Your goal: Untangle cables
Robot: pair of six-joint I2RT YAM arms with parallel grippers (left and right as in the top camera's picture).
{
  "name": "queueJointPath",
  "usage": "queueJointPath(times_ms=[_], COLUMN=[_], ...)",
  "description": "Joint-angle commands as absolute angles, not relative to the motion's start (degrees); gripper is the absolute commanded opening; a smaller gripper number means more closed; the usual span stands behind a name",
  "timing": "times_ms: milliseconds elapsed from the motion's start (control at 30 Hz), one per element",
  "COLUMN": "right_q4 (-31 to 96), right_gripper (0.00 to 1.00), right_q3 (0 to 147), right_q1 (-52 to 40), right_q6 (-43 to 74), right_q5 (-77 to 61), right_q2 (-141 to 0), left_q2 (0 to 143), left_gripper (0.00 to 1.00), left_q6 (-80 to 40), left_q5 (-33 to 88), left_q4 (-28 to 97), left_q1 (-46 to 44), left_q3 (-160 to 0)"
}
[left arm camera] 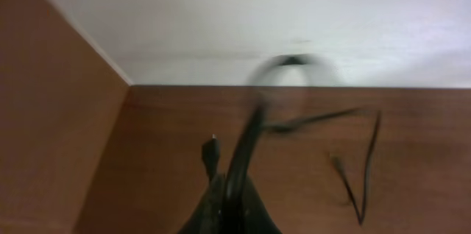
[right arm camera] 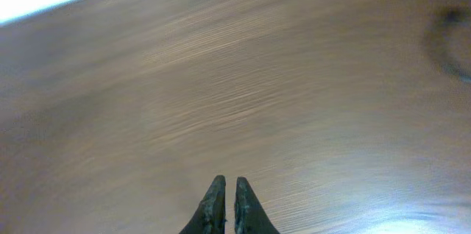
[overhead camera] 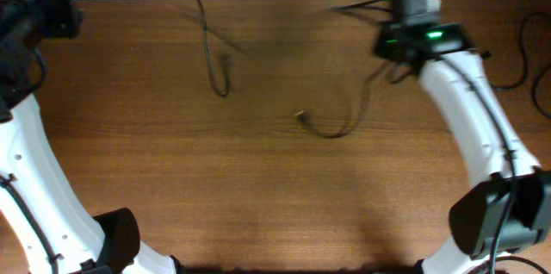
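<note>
Two thin black cables [overhead camera: 207,46], lying well apart from each other. The first cable [overhead camera: 203,24] comes in along the far edge of the desk [overhead camera: 172,188] from the far-left corner, drops toward the middle, makes a tight hairpin and doubles back a little – its end sits just beside its own run. Up close its far-left stretch is lifted off the wood in a blurry loop [left arm camera: 294,65]. The second cable [overhead camera: 331,133] is nearer the middle – its small pale plug [overhead camera: 300,115] lies on the wood, and the cord curves in a shallow U before climbing toward the far-right corner.
</note>
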State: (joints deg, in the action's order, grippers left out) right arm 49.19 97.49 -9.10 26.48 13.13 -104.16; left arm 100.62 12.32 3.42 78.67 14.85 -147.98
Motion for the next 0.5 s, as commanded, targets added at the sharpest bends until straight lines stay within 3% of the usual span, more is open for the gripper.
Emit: queueJointPath(times_ms=[0,100,167,467], right_q4=[52.21,53.01,54.24,54.11], right_gripper=[0.04,0.04,0.04,0.04], right_q3=[97.3,97.3,97.3,96.38], right_q1=[7.46,17.74,17.58,-7.97], right_q6=[20.88,16.69,13.47,12.01], right_q5=[7.35,0.4,0.23,3.44], right_q2=[-103.15,-102.61,-101.73,-102.61], left_q2=[100.71,100.75,100.77,101.69], left_gripper=[0.0,0.0,0.0,0.0], left_q6=[11.18,11.18,11.2,11.22], left_q5=[2.7,5.52,9.13,14.22], left_q4=[78.24,78.3,78.5,80.01], left_q1=[17.1,17.04,17.04,16.88], left_q3=[-148.55,-148.55,-148.55,-148.55])
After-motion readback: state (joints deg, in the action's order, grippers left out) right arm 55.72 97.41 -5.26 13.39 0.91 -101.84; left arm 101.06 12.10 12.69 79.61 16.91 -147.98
